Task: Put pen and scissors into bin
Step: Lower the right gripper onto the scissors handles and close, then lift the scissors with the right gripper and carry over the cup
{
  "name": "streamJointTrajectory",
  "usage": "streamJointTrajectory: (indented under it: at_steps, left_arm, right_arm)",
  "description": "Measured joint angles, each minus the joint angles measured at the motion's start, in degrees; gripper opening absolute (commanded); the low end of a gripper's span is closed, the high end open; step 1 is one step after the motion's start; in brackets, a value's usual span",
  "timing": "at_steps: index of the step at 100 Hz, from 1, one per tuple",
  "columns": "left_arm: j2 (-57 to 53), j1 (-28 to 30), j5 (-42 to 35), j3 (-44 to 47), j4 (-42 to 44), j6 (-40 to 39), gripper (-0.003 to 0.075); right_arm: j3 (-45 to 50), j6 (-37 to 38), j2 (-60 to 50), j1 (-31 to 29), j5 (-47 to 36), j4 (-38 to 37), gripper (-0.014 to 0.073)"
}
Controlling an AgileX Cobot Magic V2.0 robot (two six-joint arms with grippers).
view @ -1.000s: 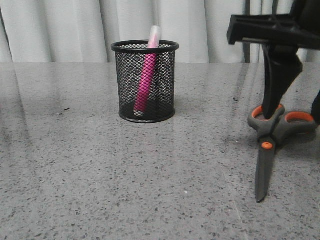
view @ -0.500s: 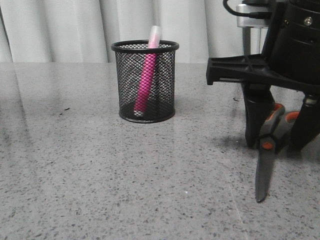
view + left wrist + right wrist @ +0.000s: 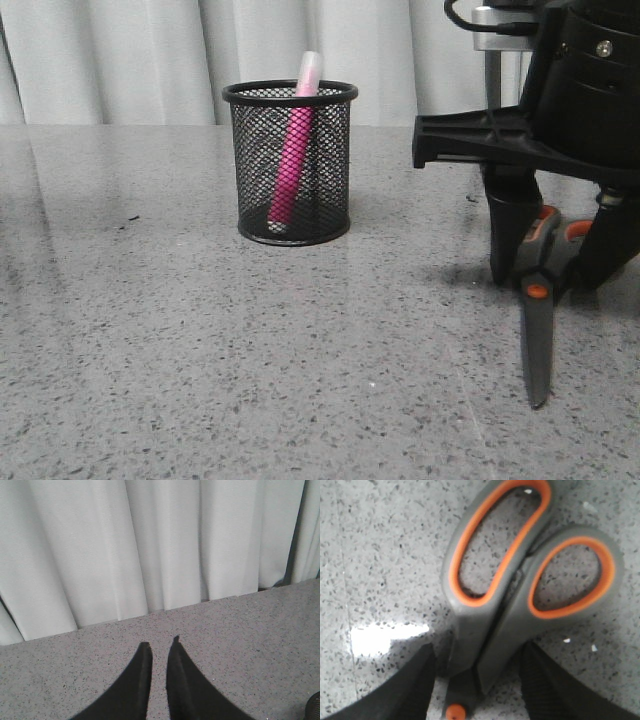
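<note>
Where fingers (image 3: 513, 235) descend, scissors (image 3: 536, 330) handles hide.

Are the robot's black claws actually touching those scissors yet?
Touching. In the right wrist view, the right-hand finger of the right gripper meets the grey shank of the scissors, which lie between the open jaws, just above the orange pivot.

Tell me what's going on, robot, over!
Right hand open, straddling grey orange-handled scissors flat on the table. Left hand nearly shut, holding nothing. Pink pen already in black mesh bin. Nothing in the way.
</note>
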Motion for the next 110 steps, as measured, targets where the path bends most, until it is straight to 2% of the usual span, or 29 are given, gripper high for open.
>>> streamJointTrajectory:
  at_steps: [33, 54, 75, 93, 110]
  left_arm:
    - [0.0, 0.0, 0.0, 0.0, 0.0, 0.0, 0.0053]
    - [0.0, 0.0, 0.0, 0.0, 0.0, 0.0, 0.0053]
    - [0.0, 0.0, 0.0, 0.0, 0.0, 0.0, 0.0053]
    - [0.0, 0.0, 0.0, 0.0, 0.0, 0.0, 0.0053]
    - [0.0, 0.0, 0.0, 0.0, 0.0, 0.0, 0.0053]
  right_arm:
    - [0.0, 3.2, 0.2, 0.0, -0.3, -2.1, 0.0338]
    - [0.0, 3.2, 0.3, 0.0, -0.1, -3.1, 0.0187]
    - [0.1, 3.2, 0.3, 0.0, 0.1, -4.0, -0.0074]
    - [0.2, 3.2, -0.2, 0.0, 0.3, -6.9, -0.0073]
    - [0.2, 3.0, -5.6, 0.0, 0.3, -10.9, -0.0073]
